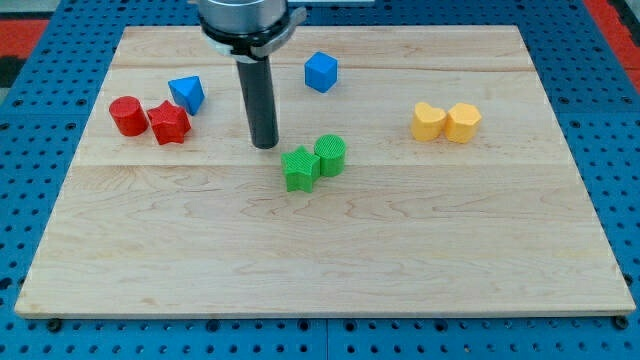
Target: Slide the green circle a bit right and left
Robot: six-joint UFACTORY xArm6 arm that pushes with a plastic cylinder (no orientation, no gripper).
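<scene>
The green circle [332, 154] sits near the middle of the wooden board [320, 250], touching a green star [299, 169] on its lower left. My tip [264, 145] is down on the board, to the left of both green blocks and slightly above the star, with a small gap between it and the star. The rod rises straight up to the arm at the view's top.
A red circle [126, 116], a red star [169, 123] and a blue triangle [187, 94] cluster at the upper left. A blue cube [321, 72] lies at the top middle. Two yellow blocks [429, 121] [463, 122] touch at the right.
</scene>
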